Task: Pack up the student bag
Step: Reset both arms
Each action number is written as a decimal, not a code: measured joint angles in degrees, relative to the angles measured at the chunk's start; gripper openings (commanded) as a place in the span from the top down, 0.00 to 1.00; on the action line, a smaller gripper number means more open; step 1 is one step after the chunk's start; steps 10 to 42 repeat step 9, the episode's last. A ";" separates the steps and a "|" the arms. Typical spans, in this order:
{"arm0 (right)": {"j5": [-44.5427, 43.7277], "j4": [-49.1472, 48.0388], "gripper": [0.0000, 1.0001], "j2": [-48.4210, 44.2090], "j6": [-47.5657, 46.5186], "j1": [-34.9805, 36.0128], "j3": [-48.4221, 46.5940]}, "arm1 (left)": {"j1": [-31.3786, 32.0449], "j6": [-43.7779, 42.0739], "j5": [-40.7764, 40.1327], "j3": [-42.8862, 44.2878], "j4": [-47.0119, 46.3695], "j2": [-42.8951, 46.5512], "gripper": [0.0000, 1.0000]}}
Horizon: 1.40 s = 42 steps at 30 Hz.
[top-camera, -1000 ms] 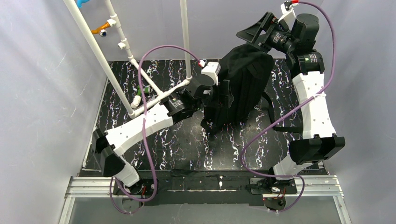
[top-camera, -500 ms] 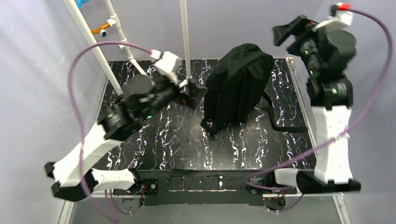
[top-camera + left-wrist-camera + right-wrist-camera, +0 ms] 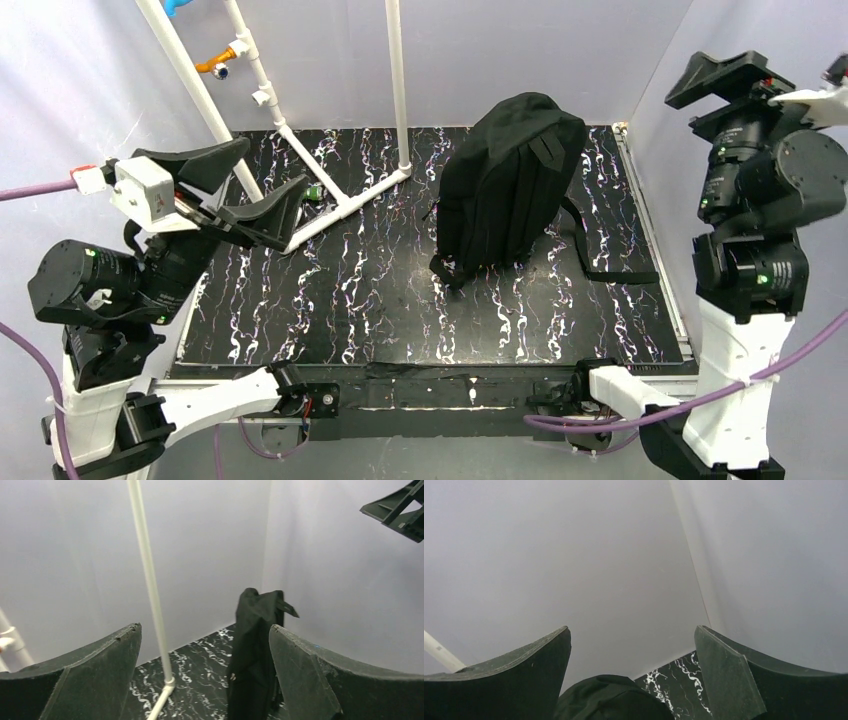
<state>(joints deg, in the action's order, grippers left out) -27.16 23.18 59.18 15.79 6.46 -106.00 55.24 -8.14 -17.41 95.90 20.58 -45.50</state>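
The student bag [image 3: 510, 180] stands upright on the black marbled table [image 3: 380, 310], in the far half and a little right of the middle, and nothing is touching it. One long black shoulder strap [image 3: 605, 272] trails off its right side and lies flat on the tabletop. The bag looks closed from above, though the zipper is too dark against the fabric to be sure. The left gripper [image 3: 275, 162] hangs raised over the table's left edge, well apart from the bag, with its two black fingers spread wide and nothing between them. In the left wrist view the bag shows edge-on in the gap between those fingers, just right of a white upright pipe [image 3: 150, 590] that rises from the table. The right gripper [image 3: 631, 628] is lifted high at the right wall, beyond the table's right edge, and its jaws also stand wide apart and empty. Its wrist camera sees mostly grey wall, with only the rounded top of the bag at the bottom of the view. A white pipe frame [image 3: 345, 205] runs across the far left of the table, and a small green piece [image 3: 312, 190] lies beside it.
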 measured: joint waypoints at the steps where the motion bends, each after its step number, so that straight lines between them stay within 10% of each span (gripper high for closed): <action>1: -0.13 0.48 0.00 0.72 0.00 0.00 -0.26 | 0.00 -0.81 -0.81 -0.37 -0.07 0.46 0.02; 42: 1.38 4.28 0.00 4.42 -0.17 0.00 -1.92 | 0.00 -4.70 -6.91 -1.49 0.94 2.23 0.02</action>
